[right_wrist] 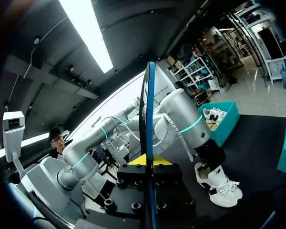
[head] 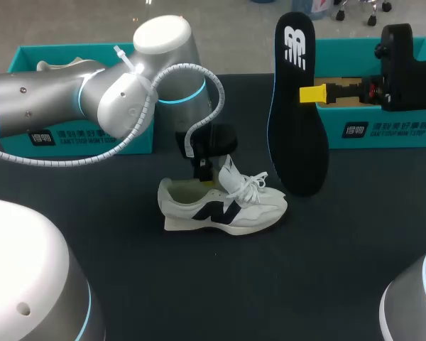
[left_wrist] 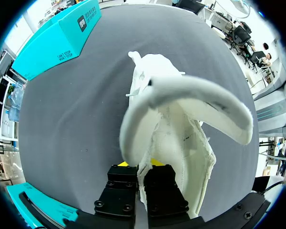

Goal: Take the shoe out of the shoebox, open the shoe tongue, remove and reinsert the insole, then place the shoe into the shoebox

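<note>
A white shoe [head: 220,206] with a black side mark lies on the dark table, its tongue [head: 231,172] standing up. My left gripper [head: 207,182] comes down from above onto the opening and is shut on the shoe's white upper edge [left_wrist: 144,191], which runs between its fingers. The shoe's inside [left_wrist: 171,143] lies ahead of the left gripper [left_wrist: 142,167]. My right gripper [head: 309,94] holds a black insole [head: 298,106] upright in the air to the right of the shoe. In the right wrist view the insole [right_wrist: 147,143] shows edge-on between the fingers of the right gripper [right_wrist: 148,162].
A teal shoebox [head: 78,135] stands at the back left with another pale shoe [head: 60,65] in it. A second teal shoebox [head: 383,128] stands at the back right, behind my right gripper. My left arm [head: 92,99] spans the left half of the table.
</note>
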Robot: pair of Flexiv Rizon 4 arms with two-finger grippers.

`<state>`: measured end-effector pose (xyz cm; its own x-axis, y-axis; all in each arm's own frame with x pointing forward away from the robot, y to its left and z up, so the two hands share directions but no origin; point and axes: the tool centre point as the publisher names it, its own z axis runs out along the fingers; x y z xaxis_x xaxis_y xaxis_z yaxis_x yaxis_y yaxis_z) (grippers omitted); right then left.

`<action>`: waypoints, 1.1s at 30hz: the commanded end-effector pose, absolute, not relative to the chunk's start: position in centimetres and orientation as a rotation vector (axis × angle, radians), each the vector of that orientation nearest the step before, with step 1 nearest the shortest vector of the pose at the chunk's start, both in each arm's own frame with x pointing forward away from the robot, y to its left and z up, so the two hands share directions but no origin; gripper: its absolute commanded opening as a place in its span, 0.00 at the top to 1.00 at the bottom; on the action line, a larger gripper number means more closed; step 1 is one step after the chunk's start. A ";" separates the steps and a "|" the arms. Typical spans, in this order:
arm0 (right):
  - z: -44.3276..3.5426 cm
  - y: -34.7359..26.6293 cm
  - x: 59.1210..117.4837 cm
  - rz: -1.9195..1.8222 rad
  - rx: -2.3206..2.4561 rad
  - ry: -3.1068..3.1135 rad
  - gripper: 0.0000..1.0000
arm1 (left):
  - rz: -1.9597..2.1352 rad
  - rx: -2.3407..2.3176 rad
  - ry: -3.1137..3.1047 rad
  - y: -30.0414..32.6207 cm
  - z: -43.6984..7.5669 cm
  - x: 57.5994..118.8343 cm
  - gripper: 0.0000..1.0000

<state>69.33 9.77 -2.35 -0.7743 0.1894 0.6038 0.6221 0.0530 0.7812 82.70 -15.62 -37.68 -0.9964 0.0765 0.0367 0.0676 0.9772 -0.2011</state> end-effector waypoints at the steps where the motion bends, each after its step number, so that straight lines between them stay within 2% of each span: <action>1: -2.4 10.0 69.6 -1.771 -0.816 -2.000 1.00 | 0.300 -0.134 -3.081 -15.5 -37.4 82.8 1.00; 6: -2.4 10.0 69.6 -1.771 -0.816 -2.000 1.00 | 0.275 -0.307 -3.051 -15.1 -35.7 83.2 1.00; 15: -2.4 10.0 69.6 -1.771 -0.816 -2.000 1.00 | 0.526 -0.691 -2.687 -14.1 -32.7 84.7 1.00; 22: -2.4 10.0 69.6 -1.771 -0.816 -2.000 1.00 | 0.305 -1.135 -2.237 -15.1 -31.0 85.4 1.00; 33: -2.4 10.0 69.6 -1.771 -0.816 -2.000 1.00 | 0.059 -1.566 -1.852 -15.9 -30.1 84.1 1.00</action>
<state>69.33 9.77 -2.35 -0.7744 0.1893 0.6037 0.6220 0.0530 0.7812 83.72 -15.39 -30.53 -0.6218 0.7505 0.2237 0.6337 0.6500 -0.4194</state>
